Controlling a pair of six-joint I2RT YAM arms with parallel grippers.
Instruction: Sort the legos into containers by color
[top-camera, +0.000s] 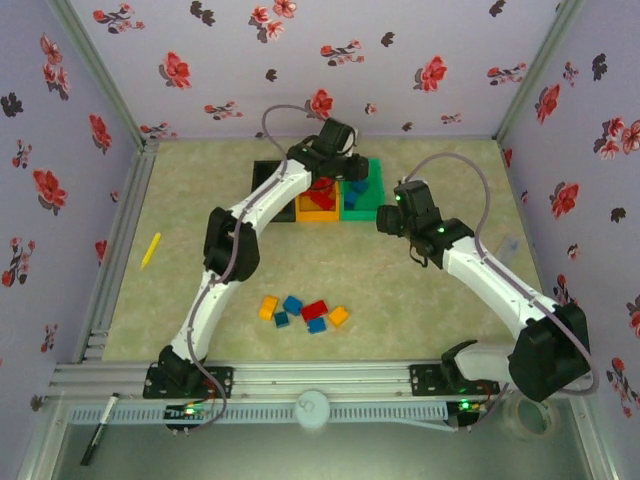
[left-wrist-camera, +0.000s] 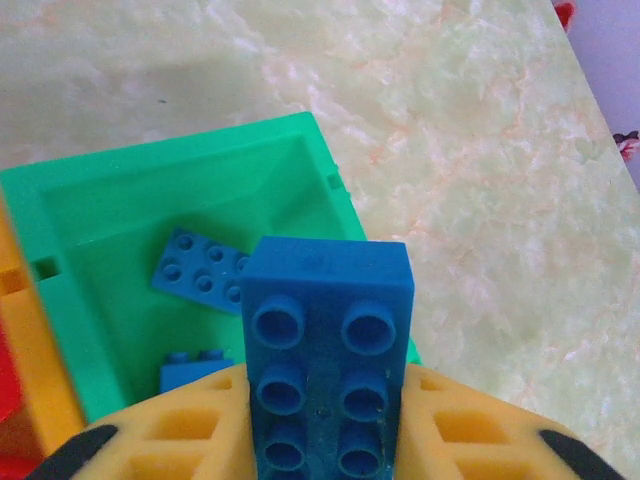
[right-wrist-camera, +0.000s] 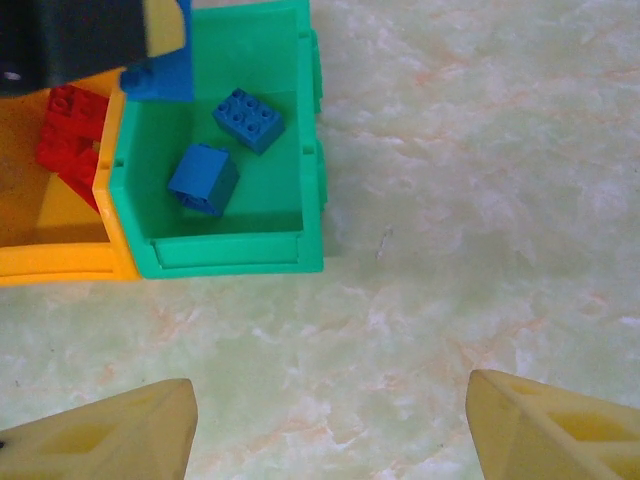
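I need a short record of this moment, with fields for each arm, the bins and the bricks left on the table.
left fingers: shut on a blue brick, above the green bin
right fingers: open, empty, over bare table beside the green bin
green bin contents: two blue bricks
orange bin contents: red bricks
loose bricks: about six near the arm bases, in red, blue and orange

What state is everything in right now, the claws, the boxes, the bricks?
left gripper: shut on the blue brick, by the green bin.
right gripper: open, empty, over bare table.
green bin: holds two blue bricks.
orange bin: holds red bricks.
loose bricks: six lying on the table, unsorted.
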